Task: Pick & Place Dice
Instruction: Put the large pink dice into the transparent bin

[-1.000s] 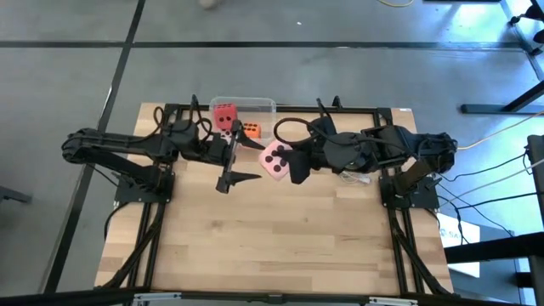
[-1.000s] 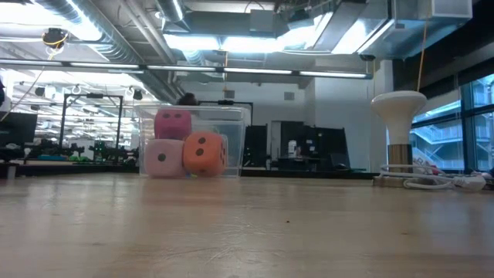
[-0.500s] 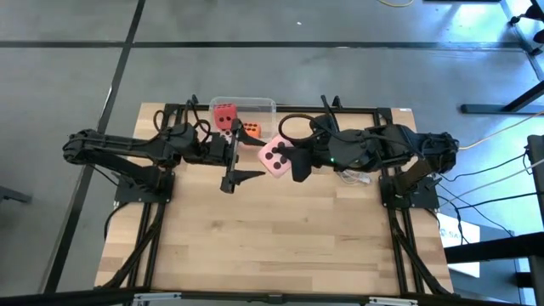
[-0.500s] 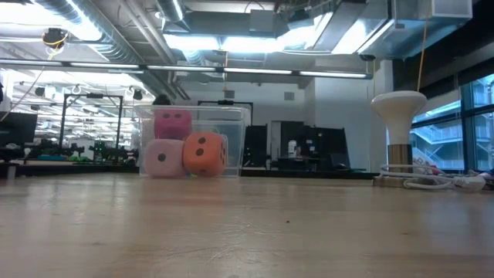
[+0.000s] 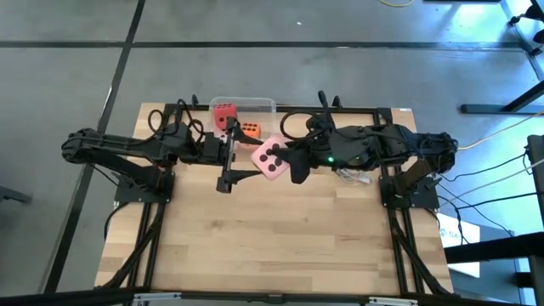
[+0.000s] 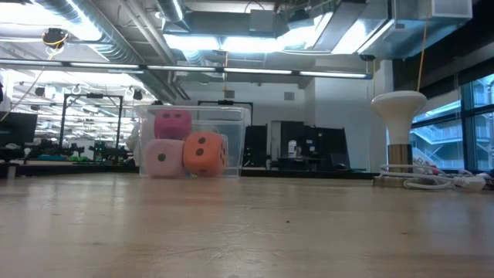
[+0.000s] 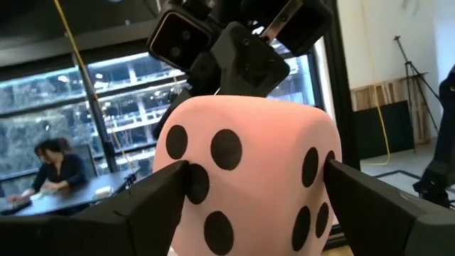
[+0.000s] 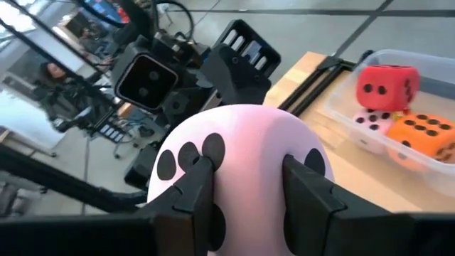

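We hold the pale pink die (image 5: 270,158) in the air over the table's far middle, the right gripper (image 8: 245,186) pinching it — its faces dent, so it looks soft and light. The left gripper (image 7: 259,195) stands spread around its sides; flat opposite faces suit us best. Three dice sit in the tub (image 5: 265,106).

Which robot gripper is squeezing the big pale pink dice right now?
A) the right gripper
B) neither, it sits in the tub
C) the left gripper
A: the right gripper pinches the pale pink dice between its fingers, while the left gripper stands open around it without pressing.
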